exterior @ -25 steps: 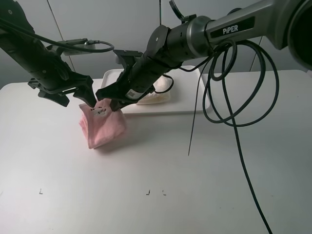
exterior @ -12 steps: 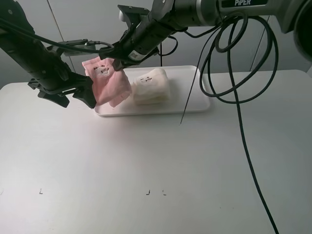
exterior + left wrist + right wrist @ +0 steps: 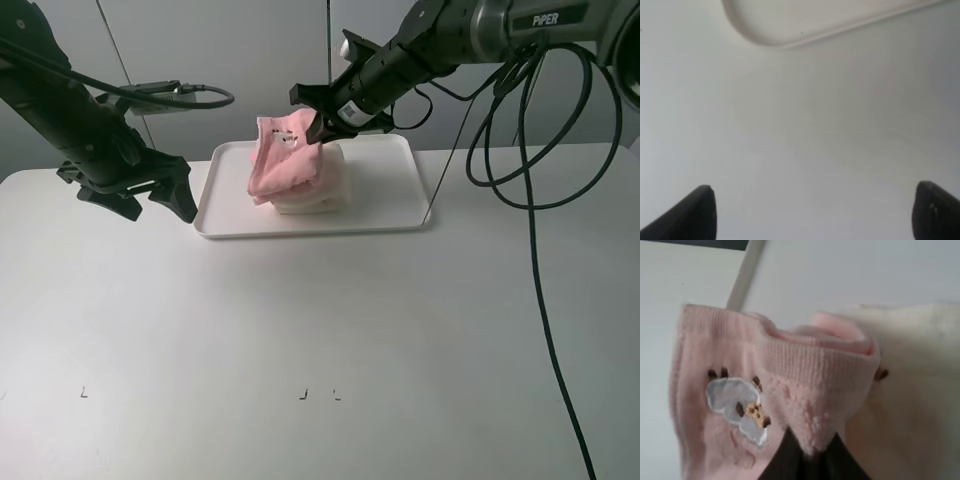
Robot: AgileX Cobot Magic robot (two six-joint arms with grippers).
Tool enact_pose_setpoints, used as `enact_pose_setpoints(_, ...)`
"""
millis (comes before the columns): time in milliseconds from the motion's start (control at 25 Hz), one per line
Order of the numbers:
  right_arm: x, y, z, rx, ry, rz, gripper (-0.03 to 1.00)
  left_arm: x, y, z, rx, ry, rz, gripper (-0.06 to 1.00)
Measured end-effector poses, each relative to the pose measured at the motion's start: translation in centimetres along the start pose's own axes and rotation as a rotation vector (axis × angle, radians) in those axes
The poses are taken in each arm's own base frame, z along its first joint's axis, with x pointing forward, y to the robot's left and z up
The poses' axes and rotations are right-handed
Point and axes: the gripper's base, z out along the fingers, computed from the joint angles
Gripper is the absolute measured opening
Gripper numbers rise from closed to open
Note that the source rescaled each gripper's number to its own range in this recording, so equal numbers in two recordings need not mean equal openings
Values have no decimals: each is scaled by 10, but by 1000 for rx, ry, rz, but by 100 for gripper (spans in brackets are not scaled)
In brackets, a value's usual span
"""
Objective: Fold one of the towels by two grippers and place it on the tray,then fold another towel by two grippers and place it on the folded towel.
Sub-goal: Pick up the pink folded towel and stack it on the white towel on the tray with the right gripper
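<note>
Overhead view: my right gripper (image 3: 318, 122) reaches in over the tray (image 3: 395, 205), jaws pinched tight on the upper edge of the pink towel (image 3: 285, 160). The pink towel hangs folded from that grip, its small label (image 3: 288, 136) just beside my jaws, and its lower part lies against the cream towel (image 3: 330, 190), which sits folded on the tray. The pink towel covers most of the cream towel's top and the side nearer my left arm; only the cream towel's lower edge and its far side show. In the right wrist view the pink towel (image 3: 765, 390) fills the near field — its thick rolled hem is clamped at my dark jaw tips (image 3: 807, 452), the label with a pale patch and brown marks (image 3: 740, 410) lies on the face beside the grip, and the cream towel (image 3: 910, 390) lies to the right of the pink one, partly under it. My left gripper (image 3: 160, 195) hangs over the bare table (image 3: 300, 330) just beside the tray's short end, apart from both towels, jaws spread wide and holding nothing. In the left wrist view the two black fingertips (image 3: 690, 215) stand at the frame's opposite corners with plain table (image 3: 805, 140) between them — the tray's rounded corner and low rim (image 3: 770, 42) lie ahead of them, not touched.
</note>
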Motion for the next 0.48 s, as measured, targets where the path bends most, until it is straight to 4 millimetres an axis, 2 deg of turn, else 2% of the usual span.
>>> enact_pose_setpoints(120, 3, -5, 7, -1, 10, 20, 3, 0, 0, 0, 0, 0, 2, 100)
enact_pose_setpoints(200, 5, -8, 11, 0, 16, 28, 14, 0, 0, 0, 0, 2, 4, 100)
enact_pose_setpoints(240, 6, -9, 14, 3, 17, 31, 27, 0, 0, 0, 0, 4, 4, 100)
enact_pose_setpoints(360, 4, -10, 15, 7, -6, 37, 81, 0, 0, 0, 0, 4, 4, 100)
enact_pose_setpoints(400, 4, -10, 15, 7, -15, 41, 92, 0, 0, 0, 0, 4, 4, 100)
enact_pose_setpoints(480, 1, -8, 12, 6, -29, 37, 98, 0, 0, 0, 0, 4, 4, 100)
